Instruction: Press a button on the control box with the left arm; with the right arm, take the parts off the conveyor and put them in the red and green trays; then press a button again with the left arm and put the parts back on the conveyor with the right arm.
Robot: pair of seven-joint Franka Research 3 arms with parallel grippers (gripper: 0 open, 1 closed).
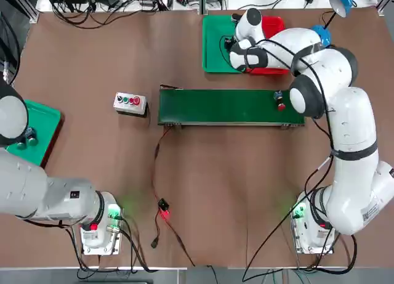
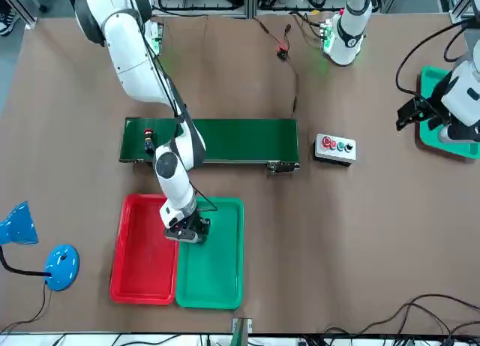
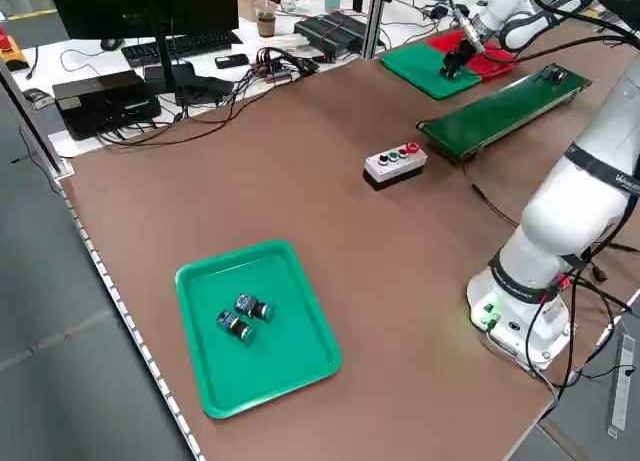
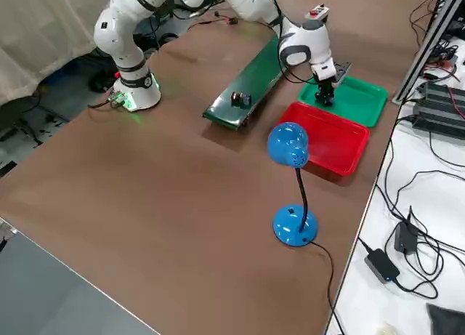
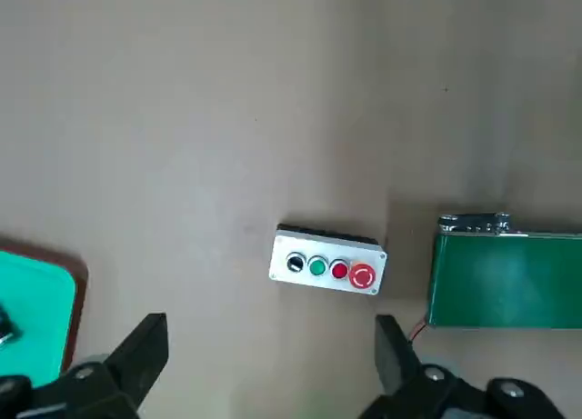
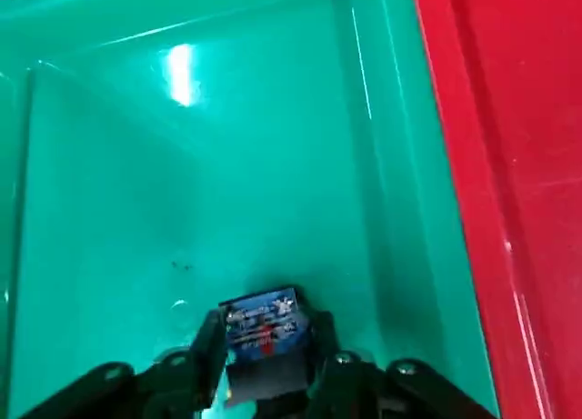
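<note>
My right gripper (image 6: 264,364) is down in the green tray (image 6: 227,164), its fingers (image 6: 205,346) shut on a small part with a blue label (image 6: 262,324). The front view shows this gripper (image 2: 187,233) at the tray's far-left corner, beside the red tray (image 2: 142,248). Another part with a red cap (image 1: 280,101) lies on the green conveyor (image 1: 228,106) at its right end. The grey control box (image 1: 130,102) with its coloured buttons sits left of the conveyor. My left gripper (image 5: 270,333) hangs open above the bare table, short of the control box (image 5: 327,267).
A second green tray (image 3: 255,321) holding two small parts (image 3: 240,316) lies at the table's left edge under the left arm. A blue desk lamp (image 4: 290,146) stands near the red tray (image 4: 327,142). Cables (image 1: 161,210) run from the conveyor toward the arm bases.
</note>
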